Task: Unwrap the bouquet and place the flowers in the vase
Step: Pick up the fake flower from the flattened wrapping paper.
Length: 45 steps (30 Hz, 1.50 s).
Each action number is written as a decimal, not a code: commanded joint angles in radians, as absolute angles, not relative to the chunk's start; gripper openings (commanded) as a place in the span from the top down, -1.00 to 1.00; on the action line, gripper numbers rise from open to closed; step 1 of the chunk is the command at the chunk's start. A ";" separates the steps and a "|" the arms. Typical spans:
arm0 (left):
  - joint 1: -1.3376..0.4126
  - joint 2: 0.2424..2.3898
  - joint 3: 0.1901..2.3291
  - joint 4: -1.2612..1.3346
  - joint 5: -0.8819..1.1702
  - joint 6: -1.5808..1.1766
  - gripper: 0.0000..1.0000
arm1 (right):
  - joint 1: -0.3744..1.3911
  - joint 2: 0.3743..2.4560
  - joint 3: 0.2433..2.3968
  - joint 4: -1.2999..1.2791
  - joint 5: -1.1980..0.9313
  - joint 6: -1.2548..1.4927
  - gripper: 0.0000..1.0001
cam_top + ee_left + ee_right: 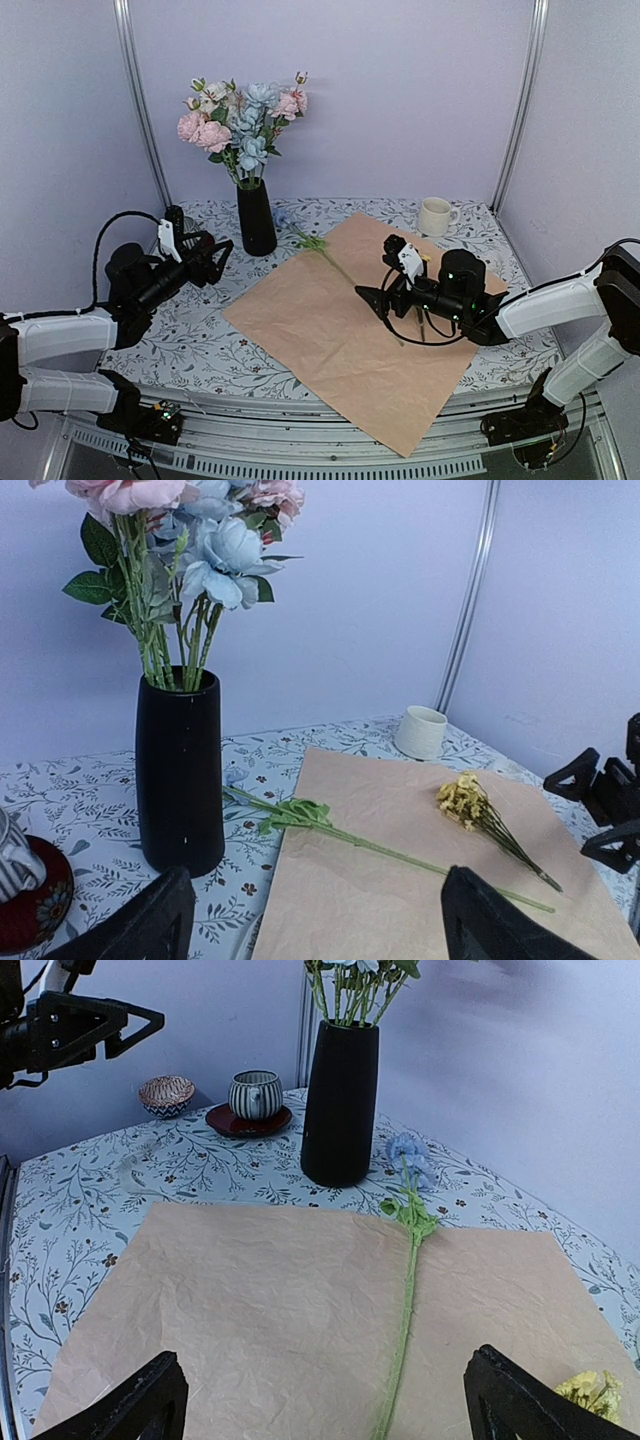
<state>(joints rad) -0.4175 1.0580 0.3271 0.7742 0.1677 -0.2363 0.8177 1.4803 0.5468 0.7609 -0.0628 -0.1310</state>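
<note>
Worktop: I see a floral-patterned worktop (200,340) that carries everything listed below.
Vase: the black vase (256,218) stands upright near the far edge, left of centre, just off the far-left side of the paper.
Flowers: pink, white and pale-blue flowers (240,115) stand in the vase with their stems down and their blooms spread above its rim.
Paper: the tan paper (330,340) lies unfolded and flat from close to the far edge of the worktop to the near edge. One corner overhangs that edge.
Loose stem: one loose stem (407,1290) lies flat. Its pale-blue bloom rests on the worktop near the foot of the vase, its leaves sit at the far edge of the paper, and its green stalk runs across the paper.
Yellow cluster: a small yellow cluster (462,800) lies on the right part of the paper, apart from the loose stem.
Left gripper: the left gripper (212,250) has its jaws wide apart with nothing between them. It hangs above the left part of the worktop, left of the vase, and points towards the vase and paper.
Right gripper: the right gripper (370,298) is also spread wide and empty. It hangs over the right half of the paper, well above the stalk. It does not touch the stalk.
Mug: a cream mug (435,215) stands upright near the far right corner, off the paper.
Cup and saucer: a striped cup (255,1095) sits on a red saucer (225,1122) left of the vase.
Bowl: a small patterned bowl (166,1092) sits just beside the saucer.
</note>
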 commanded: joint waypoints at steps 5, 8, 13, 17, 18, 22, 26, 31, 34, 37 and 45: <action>-0.431 1.043 0.312 0.795 0.139 -0.224 -0.76 | 0.815 1.471 0.573 0.730 0.019 -0.054 -0.97; -0.430 1.028 0.298 0.792 0.127 -0.246 -0.86 | 0.815 1.479 0.633 0.603 0.042 0.086 -0.97; -0.430 1.036 0.294 0.768 0.102 -0.311 -0.96 | 0.815 1.506 0.774 0.324 -0.031 0.245 -0.97; -0.430 1.029 0.280 0.754 0.010 -0.372 -0.96 | 0.815 1.544 0.848 0.159 -0.036 0.363 -0.91; -0.430 1.028 0.272 0.765 0.005 -0.375 -0.96 | 0.815 1.558 0.872 0.107 -0.021 0.389 -0.82; -0.429 1.028 0.267 0.777 0.021 -0.374 -0.96 | 0.815 1.650 1.032 -0.201 0.073 0.419 -0.45; -0.428 1.024 0.263 0.782 0.020 -0.357 -0.96 | 0.815 1.737 1.183 -0.456 0.117 0.390 -0.22; -0.428 1.022 0.260 0.789 0.036 -0.340 -0.96 | 0.815 1.823 1.278 -0.574 0.121 0.338 0.01; -0.428 1.032 0.261 0.804 0.069 -0.336 -0.96 | 0.813 1.894 1.345 -0.631 0.137 0.328 0.20; -0.429 1.049 0.271 0.811 0.113 -0.344 -0.96 | 0.807 1.957 1.386 -0.653 0.121 0.317 0.19; -0.430 1.068 0.277 0.823 0.129 -0.344 -0.96 | 0.782 2.035 1.419 -0.666 0.103 0.322 0.19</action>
